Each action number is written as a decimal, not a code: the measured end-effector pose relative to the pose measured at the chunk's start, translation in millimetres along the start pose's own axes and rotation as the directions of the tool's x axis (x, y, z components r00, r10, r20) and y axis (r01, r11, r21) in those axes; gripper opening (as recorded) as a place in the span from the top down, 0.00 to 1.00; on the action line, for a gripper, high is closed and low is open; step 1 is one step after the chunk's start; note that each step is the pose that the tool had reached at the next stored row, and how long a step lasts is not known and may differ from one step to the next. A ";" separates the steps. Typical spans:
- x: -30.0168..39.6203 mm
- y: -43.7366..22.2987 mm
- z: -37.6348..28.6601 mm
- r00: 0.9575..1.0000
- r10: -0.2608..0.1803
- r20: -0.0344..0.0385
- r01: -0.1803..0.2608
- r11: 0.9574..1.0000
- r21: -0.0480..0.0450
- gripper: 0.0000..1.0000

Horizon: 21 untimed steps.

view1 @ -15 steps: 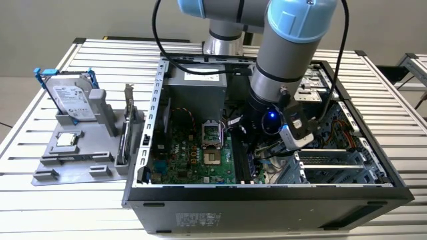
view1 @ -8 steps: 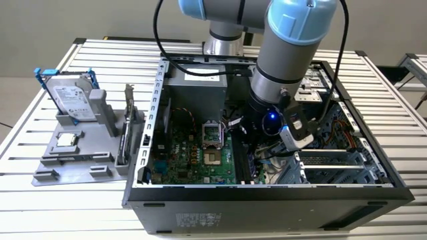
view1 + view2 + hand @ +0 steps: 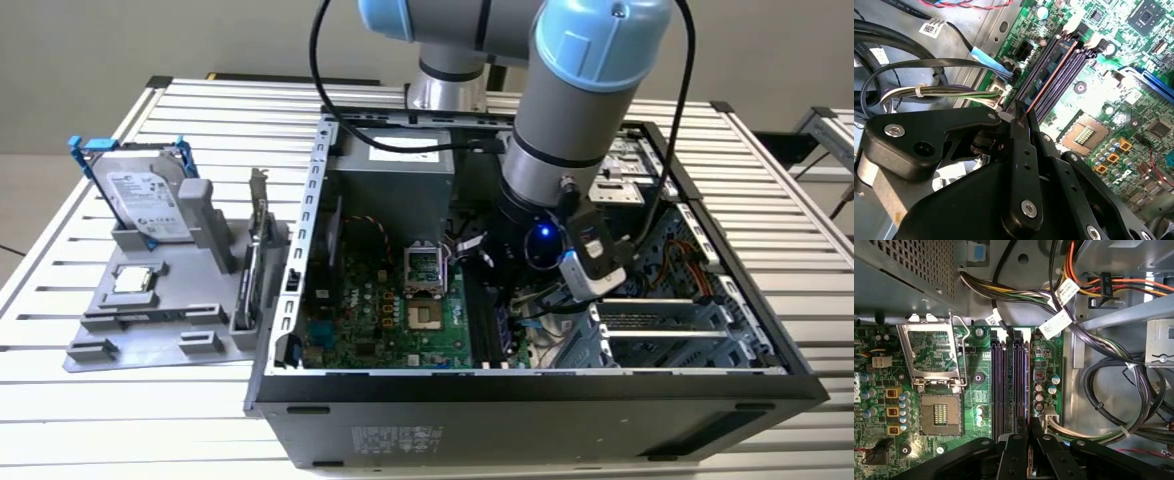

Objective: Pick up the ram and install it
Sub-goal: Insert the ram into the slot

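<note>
The end effector was clenched on the ram, holding it edge-down in a memory slot beside the CPU socket. Insertion was underway; seating likely called for straight downward pressure.

A pale tabletop of long slatted metal profiles fills most of the exterior view, its grooves running from the exterior view's left to its right. Beyond its far edge a grey wall stands. At the exterior view's far right a second slatted table stands apart. The light is even and soft.
</note>
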<state>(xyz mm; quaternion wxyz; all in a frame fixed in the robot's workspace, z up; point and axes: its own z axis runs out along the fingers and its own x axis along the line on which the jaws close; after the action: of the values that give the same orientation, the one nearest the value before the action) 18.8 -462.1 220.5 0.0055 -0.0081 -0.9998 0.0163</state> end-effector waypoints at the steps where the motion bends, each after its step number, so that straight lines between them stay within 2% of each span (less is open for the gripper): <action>1: -0.5 0.1 0.1 1.000 0.000 0.000 0.000 1.000 0.000 1.00; 21: -0.4 -3.0 0.8 1.000 0.000 0.000 0.000 1.000 0.000 1.00</action>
<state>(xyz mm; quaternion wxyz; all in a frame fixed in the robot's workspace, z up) 19.1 -465.2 219.8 0.0055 -0.0081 -0.9998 0.0164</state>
